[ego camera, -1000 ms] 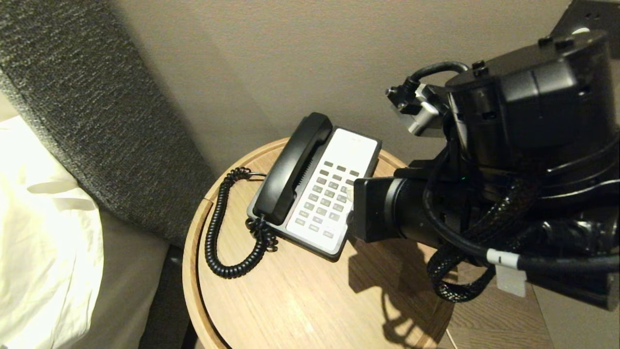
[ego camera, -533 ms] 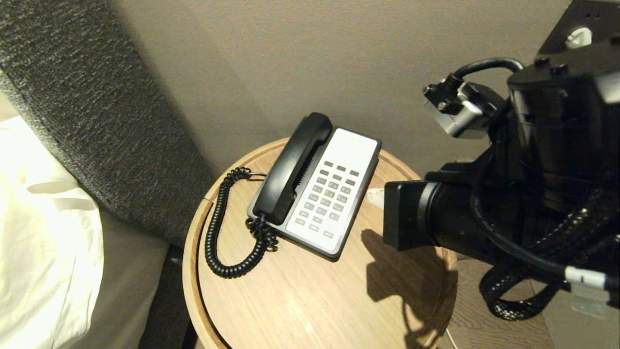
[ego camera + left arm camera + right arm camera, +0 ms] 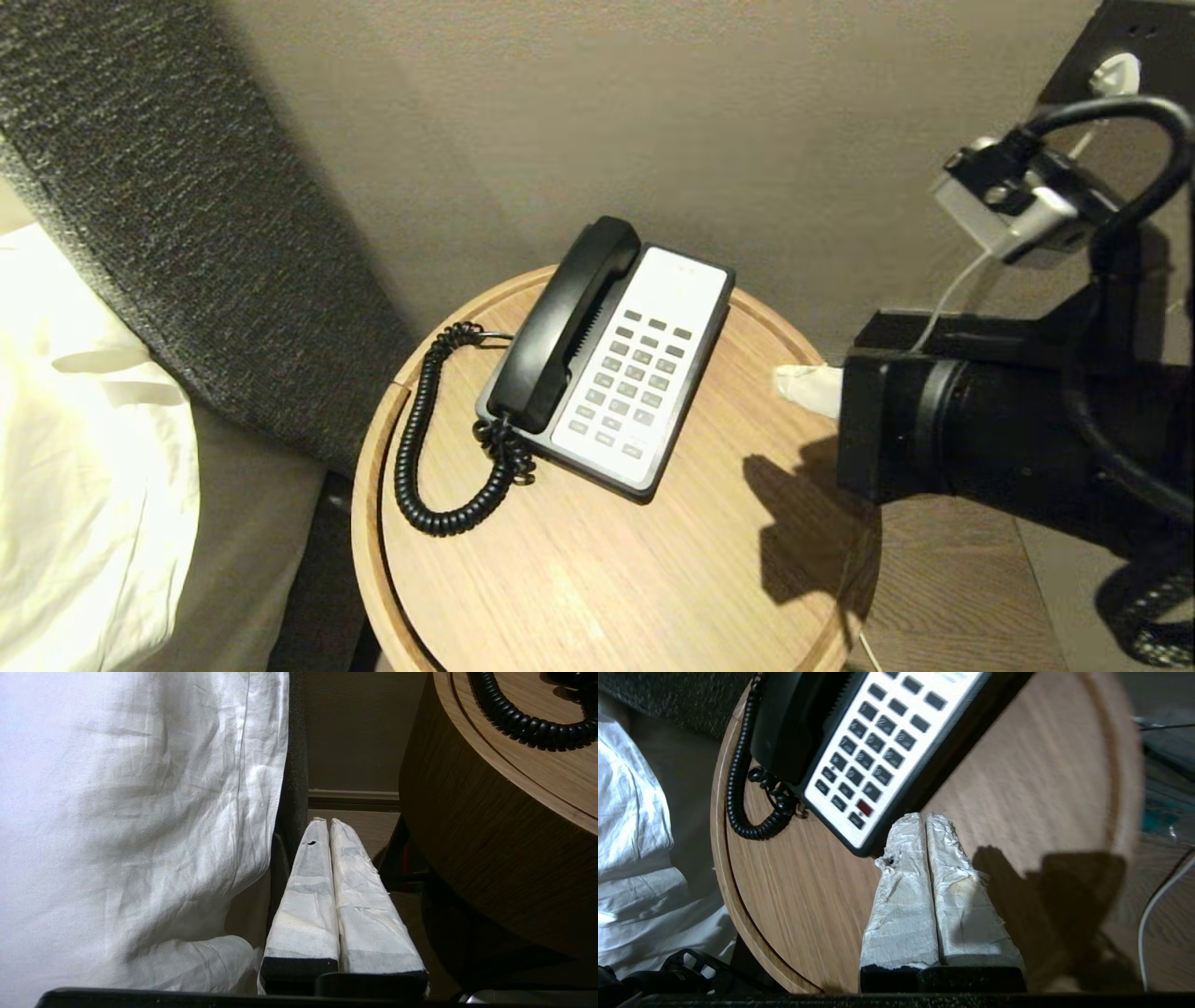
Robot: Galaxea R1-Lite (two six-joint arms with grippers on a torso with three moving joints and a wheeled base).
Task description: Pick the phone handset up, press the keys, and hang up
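Note:
The black phone handset (image 3: pixel 560 327) lies in its cradle along the left side of the phone base, whose white keypad (image 3: pixel 644 373) carries grey keys. Its coiled cord (image 3: pixel 420 448) loops over the round wooden table (image 3: pixel 579 579). My right gripper (image 3: pixel 801 387) hovers above the table's right edge, well right of the keypad, white-wrapped fingers shut and empty. The right wrist view shows the gripper (image 3: pixel 924 819) just off the base's near corner, the keys (image 3: pixel 873 751) and handset (image 3: pixel 794 723) beyond. My left gripper (image 3: pixel 325 823) hangs shut and empty below table height, beside the table's side wall (image 3: pixel 467 858).
A bed with a white sheet (image 3: pixel 84 448) and a grey upholstered headboard (image 3: pixel 187 205) stand left of the table. The wall runs close behind the phone. A black wall socket plate (image 3: pixel 1120 56) with a white cable (image 3: pixel 943 303) is at the upper right.
My right arm has drawn back to the right, from the keypad's right side to above the table's right edge. The handset and phone have stayed where they were.

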